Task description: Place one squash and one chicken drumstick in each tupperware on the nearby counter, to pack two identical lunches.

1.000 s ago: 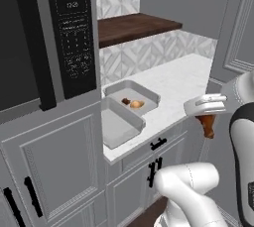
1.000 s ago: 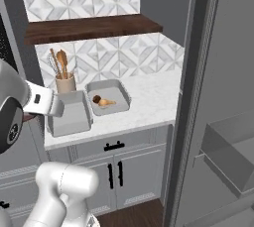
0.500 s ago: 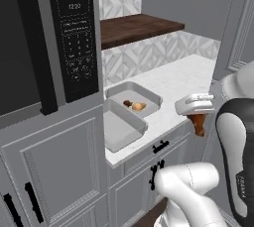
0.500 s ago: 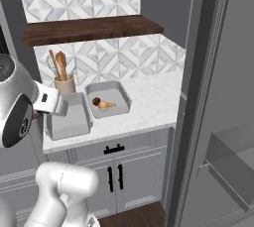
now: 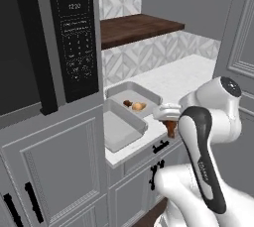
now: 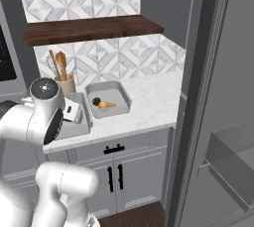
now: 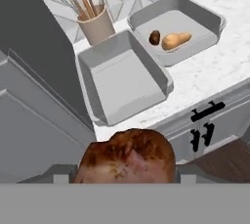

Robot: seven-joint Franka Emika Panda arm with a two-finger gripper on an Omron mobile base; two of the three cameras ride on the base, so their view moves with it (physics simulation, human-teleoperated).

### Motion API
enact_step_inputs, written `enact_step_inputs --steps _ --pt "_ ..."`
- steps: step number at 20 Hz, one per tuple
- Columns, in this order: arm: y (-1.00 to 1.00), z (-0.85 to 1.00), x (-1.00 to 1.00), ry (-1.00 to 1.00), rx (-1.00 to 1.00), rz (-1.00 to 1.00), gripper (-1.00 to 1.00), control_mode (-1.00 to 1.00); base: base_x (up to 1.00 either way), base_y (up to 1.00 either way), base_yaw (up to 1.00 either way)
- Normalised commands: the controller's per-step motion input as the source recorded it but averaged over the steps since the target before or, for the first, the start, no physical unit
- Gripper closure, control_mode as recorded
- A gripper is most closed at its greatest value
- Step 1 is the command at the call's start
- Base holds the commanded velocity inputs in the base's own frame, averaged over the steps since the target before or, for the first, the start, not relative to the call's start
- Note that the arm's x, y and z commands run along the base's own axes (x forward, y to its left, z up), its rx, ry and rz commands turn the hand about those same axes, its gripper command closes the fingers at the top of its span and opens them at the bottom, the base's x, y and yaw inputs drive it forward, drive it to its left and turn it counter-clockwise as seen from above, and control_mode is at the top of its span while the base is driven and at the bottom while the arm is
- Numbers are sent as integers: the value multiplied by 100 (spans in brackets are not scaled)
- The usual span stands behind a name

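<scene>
A: What is cut off or hidden here?

B: In the hand view the browned chicken drumstick (image 7: 128, 155) fills the bottom edge, its lower part cut off, and it sits between the fingertips. In the left base view the gripper (image 5: 169, 118) hangs at the front edge of the white marbled stone worktop (image 5: 183, 75), with the drumstick's dark end (image 5: 171, 129) showing under it. The jaws are closed on that drumstick.

A: And the containers?

B: Two grey rectangular tupperware trays sit side by side on the worktop, touching or nearly so. The nearer tray (image 7: 122, 78) is bare inside. The farther tray (image 7: 178, 27) holds a tan butternut squash (image 7: 176, 40) just beside a small dark brown piece (image 7: 154, 37), too small to name for sure. From the right base view the white arm hides most of the nearer tray (image 6: 74, 129).

A: Anything else?

B: A beige utensil cup with wooden spoons (image 7: 95, 22) stands behind the nearer tray.
</scene>
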Motion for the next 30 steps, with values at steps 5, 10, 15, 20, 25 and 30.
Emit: enact_step_inputs --steps 5,10,15,20,25,30 --pt "42 -38 100 15 0 0 100 -100 0 0 0" --pt "38 -36 100 20 0 7 100 -100 0 0 0" --pt "38 -35 100 16 1 10 100 -100 0 0 0" --pt "34 -24 92 4 3 2 100 -100 0 0 0" --pt "26 -30 69 0 11 0 100 -100 0 0 0" --pt "44 -37 59 0 4 1 -100 -100 0 0 0"
